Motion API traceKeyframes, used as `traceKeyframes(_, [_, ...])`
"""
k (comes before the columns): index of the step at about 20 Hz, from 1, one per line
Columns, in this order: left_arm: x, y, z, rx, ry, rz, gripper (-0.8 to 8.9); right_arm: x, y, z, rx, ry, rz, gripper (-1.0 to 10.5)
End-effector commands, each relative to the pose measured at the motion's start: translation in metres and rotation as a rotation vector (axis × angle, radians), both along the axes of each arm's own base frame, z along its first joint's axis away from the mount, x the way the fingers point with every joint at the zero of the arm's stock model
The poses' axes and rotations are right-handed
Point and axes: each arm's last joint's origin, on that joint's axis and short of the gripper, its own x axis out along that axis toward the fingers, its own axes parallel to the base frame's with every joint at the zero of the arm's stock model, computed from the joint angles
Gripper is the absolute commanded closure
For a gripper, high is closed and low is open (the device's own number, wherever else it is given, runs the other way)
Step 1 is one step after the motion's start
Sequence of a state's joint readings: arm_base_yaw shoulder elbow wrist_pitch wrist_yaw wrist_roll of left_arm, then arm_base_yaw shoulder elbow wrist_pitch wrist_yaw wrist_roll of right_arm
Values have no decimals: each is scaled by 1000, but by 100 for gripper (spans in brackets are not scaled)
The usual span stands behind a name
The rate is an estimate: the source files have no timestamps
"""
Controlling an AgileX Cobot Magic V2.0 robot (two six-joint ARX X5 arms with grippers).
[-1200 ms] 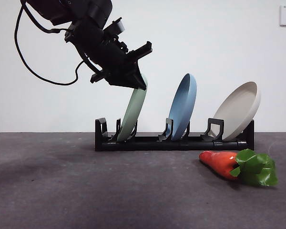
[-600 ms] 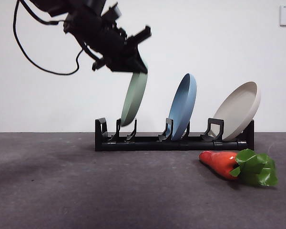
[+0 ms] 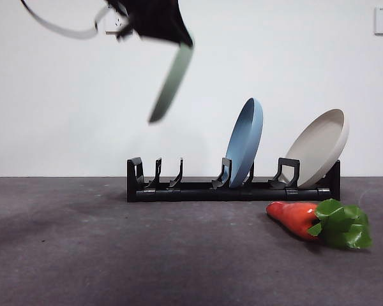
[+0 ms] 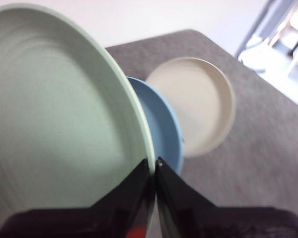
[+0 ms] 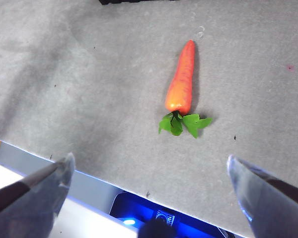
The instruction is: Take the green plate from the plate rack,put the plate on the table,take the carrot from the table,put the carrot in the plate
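Black jaws of the left gripper [image 4: 155, 166] are pinched tight on the rim of the green plate [image 3: 171, 81], which has come right up & out of the plate rack [image 3: 233, 189] since a sec ago and now hangs high over its vacated end slot. Rack step looks done; next is setting it on the worktop [image 3: 115, 255]. Right gripper [image 5: 149, 171] waits w/ jaws spread wide, holding nothing, above the carrot [image 5: 181, 84].

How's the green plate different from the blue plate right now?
The green plate is pale sage and hangs in the air, pinched at its rim by the left gripper; the blue plate is blue and stands in the rack. The green one is clear of the rack; the blue one leans in its slot. Both are round, shallow and tilted.
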State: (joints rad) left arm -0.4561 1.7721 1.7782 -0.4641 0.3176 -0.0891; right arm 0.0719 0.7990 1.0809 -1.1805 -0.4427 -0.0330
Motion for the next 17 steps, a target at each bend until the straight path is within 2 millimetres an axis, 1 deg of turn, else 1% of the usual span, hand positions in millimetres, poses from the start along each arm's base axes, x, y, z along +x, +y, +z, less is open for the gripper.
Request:
traceKeyframes(1, [-39, 8, 33, 139, -71, -96, 821, 0, 0, 1, 3, -7, -1, 383])
traceKeyframes(3, [-72, 14, 49, 241, -88, -88, 821, 0, 0, 1, 2, -5, -3, 383])
traceKeyframes(4, [-88, 15, 54, 295, -88, -89, 821, 1, 0, 1, 0, -6, -4, 383])
traceKeyframes(6, [-117, 16, 56, 409, -47, -114, 820, 1, 0, 1, 0, -6, -4, 383])
traceKeyframes(8, [-137, 9, 50, 509, 22, -154, 820, 1, 0, 1, 0, -6, -4, 383])
traceKeyframes(10, [-151, -3, 42, 596, 51, -195, 819, 1, 0, 1, 0, -5, -5, 383])
traceKeyframes(12, [-160, -19, 35, 672, 44, -183, 819, 0, 0, 1, 0, -5, -5, 383])
traceKeyframes(14, [-166, -35, 24, 726, 57, -190, 819, 0, 0, 1, 0, -5, -5, 383])
traceKeyframes(15, [-169, -40, 15, 754, 57, -185, 819, 0, 0, 1, 1, -5, -5, 383])
traceKeyframes(17, [-174, -54, -16, 791, 80, -204, 819, 0, 0, 1, 1, -5, -5, 383])
